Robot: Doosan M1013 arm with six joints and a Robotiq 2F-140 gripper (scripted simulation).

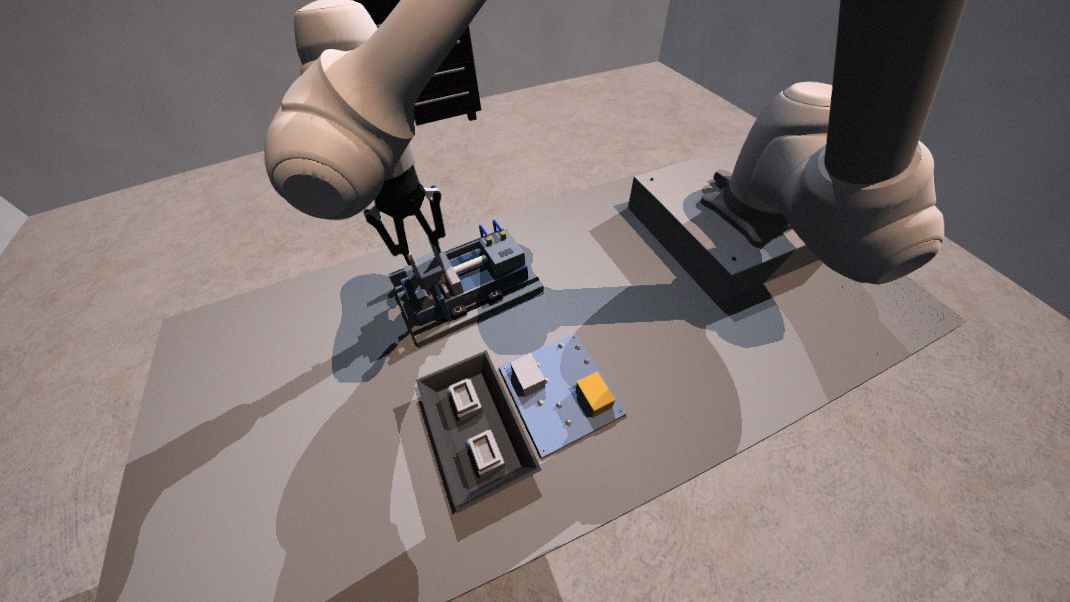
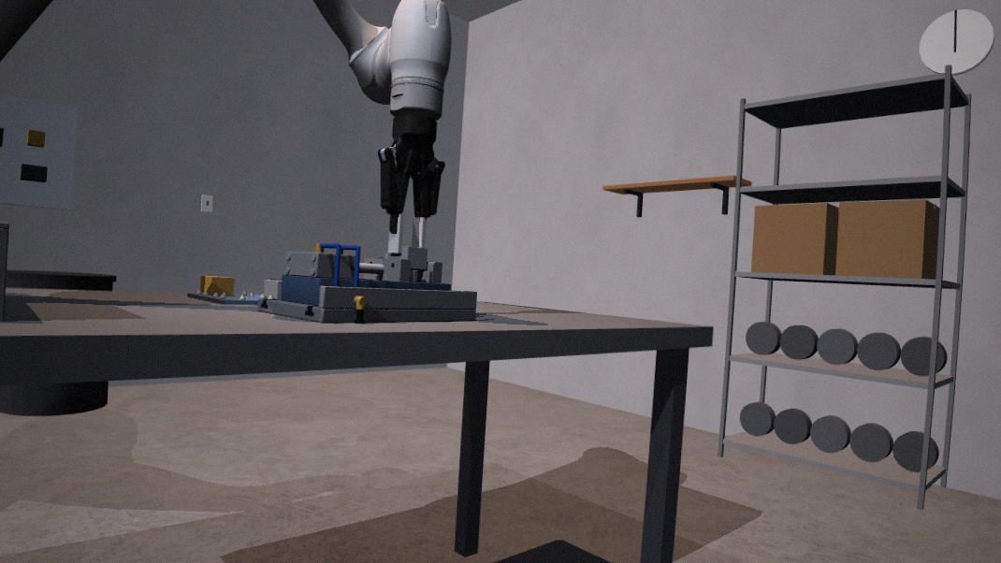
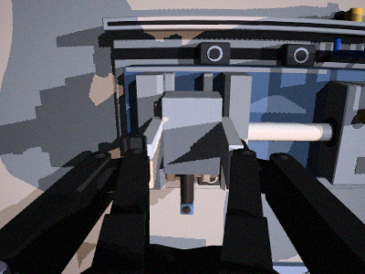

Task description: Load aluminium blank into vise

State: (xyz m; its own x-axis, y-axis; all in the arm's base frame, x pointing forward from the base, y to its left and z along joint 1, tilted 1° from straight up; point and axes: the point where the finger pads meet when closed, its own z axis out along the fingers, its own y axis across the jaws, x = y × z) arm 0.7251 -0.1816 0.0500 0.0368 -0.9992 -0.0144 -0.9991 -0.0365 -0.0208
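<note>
My gripper (image 1: 420, 263) stands upright over the vise (image 1: 465, 278) and is shut on an aluminium blank (image 3: 192, 131). The blank sits low in the narrow opening between the jaws, seen in the side view too (image 2: 407, 265). Its underside and the two low bars are hidden. The work stop rod (image 3: 188, 194) points at the blank's near short side; I cannot tell if they touch. The piston rod (image 3: 288, 132) crosses the wider gap to the right. Two finished parts (image 1: 463, 398) (image 1: 484, 452) lie pocket up in the outfeed tray (image 1: 476, 430). One aluminium blank (image 1: 528, 373) and a brass blank (image 1: 595, 393) lie on the infeed plate (image 1: 562, 405).
The robot's base (image 1: 838, 187) stands on a dark plinth (image 1: 703, 232) at the back right. Small pins (image 1: 557, 404) stick up from the infeed plate. The tray touches the plate's left edge. A shelf rack (image 2: 850, 280) stands away from the table.
</note>
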